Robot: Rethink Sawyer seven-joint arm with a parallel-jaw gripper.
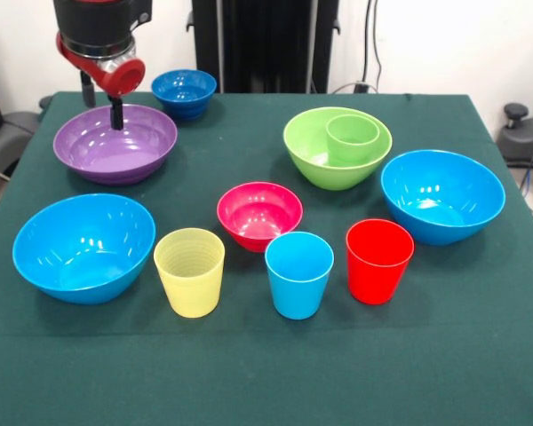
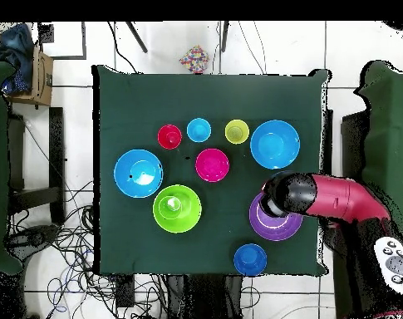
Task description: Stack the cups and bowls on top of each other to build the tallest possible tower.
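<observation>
Front view: we see the gripper (image 1: 116,114) hanging over the far rim of the purple bowl (image 1: 115,143), its black tip above the bowl. It is released. The small dark blue bowl (image 1: 184,92) sits just behind the purple one. The lime-green bowl (image 1: 337,146) stands on the green tablecloth (image 1: 249,355) with the green cup (image 1: 353,138) upright inside it; we note nothing else piled on it. One light blue bowl (image 1: 441,195) is just beside the lime-green one, the other light blue bowl (image 1: 83,247) near the front left. The pink-red bowl (image 1: 259,215) sits mid-table. Along the front stand the pale yellow cup (image 1: 189,272), the light blue cup (image 1: 298,273) and the red cup (image 1: 378,260), all upright and apart.

Overhead view: we see the red arm (image 2: 337,198) reaching in from the right, its head covering part of the purple bowl (image 2: 275,226). The lime-green bowl (image 2: 177,208) with the green cup (image 2: 174,204) lies near the table's middle. The three loose cups line up along the far edge.
</observation>
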